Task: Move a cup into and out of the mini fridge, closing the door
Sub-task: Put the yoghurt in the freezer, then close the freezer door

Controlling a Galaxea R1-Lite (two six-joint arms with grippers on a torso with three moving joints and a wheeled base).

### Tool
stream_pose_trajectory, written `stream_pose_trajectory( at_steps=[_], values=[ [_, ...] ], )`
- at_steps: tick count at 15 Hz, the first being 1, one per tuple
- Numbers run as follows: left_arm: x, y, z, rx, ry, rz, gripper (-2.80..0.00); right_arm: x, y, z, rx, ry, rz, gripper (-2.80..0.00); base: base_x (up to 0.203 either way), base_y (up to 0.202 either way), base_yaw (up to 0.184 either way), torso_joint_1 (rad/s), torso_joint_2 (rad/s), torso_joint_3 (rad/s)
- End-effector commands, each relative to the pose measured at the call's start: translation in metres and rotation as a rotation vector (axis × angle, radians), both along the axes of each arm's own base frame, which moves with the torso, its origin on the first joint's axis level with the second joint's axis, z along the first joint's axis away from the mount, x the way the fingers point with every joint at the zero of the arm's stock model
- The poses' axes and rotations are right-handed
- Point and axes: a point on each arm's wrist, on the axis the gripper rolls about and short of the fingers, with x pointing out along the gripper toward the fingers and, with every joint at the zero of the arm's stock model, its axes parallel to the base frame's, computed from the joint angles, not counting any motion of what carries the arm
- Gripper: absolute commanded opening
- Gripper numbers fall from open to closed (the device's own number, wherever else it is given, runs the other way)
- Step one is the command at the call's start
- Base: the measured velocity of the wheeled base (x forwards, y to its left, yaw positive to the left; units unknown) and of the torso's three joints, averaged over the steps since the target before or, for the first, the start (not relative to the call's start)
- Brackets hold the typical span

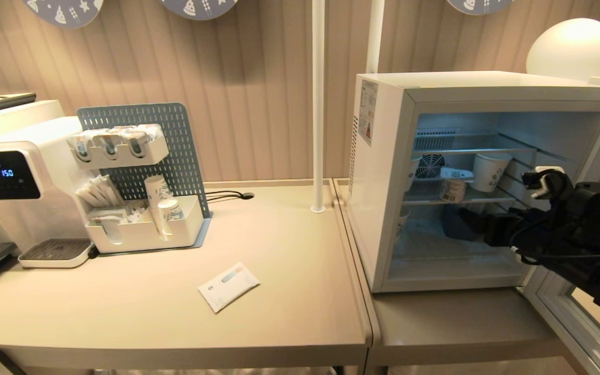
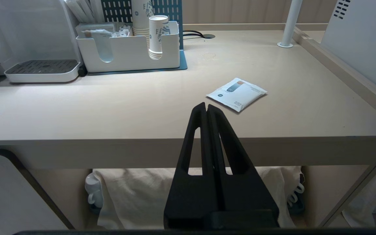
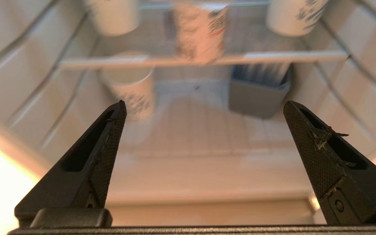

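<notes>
One cup (image 1: 454, 186) on the fridge's (image 1: 383, 156) middle wire shelf, above and ahead of the right gripper (image 3: 204, 107); two paper cups (image 1: 489, 172) beside it, a third below. Door (image 1: 581, 323) swung open beside that gripper. Fingers spread wide, holding nothing. Left gripper (image 2: 206, 106) pressed together, empty, near one packet (image 2: 237, 94).
</notes>
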Motion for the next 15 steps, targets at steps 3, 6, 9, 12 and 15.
stream_pose_trajectory(
  at_steps=[3, 6, 9, 12, 15],
  values=[
    [0.000, 0.000, 0.000, 0.000, 0.000, 0.000, -2.80, -0.040, 0.010, 0.022, 0.007, -0.068, 0.054, 0.00, 0.000, 0.000, 0.000, 0.000, 0.00, 0.000],
    [0.000, 0.000, 0.000, 0.000, 0.000, 0.000, -2.80, -0.079, 0.013, 0.040, 0.012, -0.117, 0.078, -2.80, 0.000, 0.000, 0.000, 0.000, 0.00, 0.000],
    [0.000, 0.000, 0.000, -0.002, 0.000, 0.000, -2.80, -0.125, 0.006, 0.060, 0.002, -0.146, 0.006, -2.80, 0.000, 0.000, 0.000, 0.000, 0.00, 0.000],
    [0.000, 0.000, 0.000, -0.002, 0.000, 0.000, -2.80, -0.173, -0.011, 0.079, -0.070, -0.125, -0.259, -2.80, 0.000, 0.000, 0.000, 0.000, 0.00, 0.000],
    [0.000, 0.000, 0.000, -0.002, 0.000, 0.000, -2.80, -0.223, -0.028, 0.083, -0.105, -0.144, -0.498, -2.80, 0.000, 0.000, 0.000, 0.000, 0.00, 0.000]
  ],
)
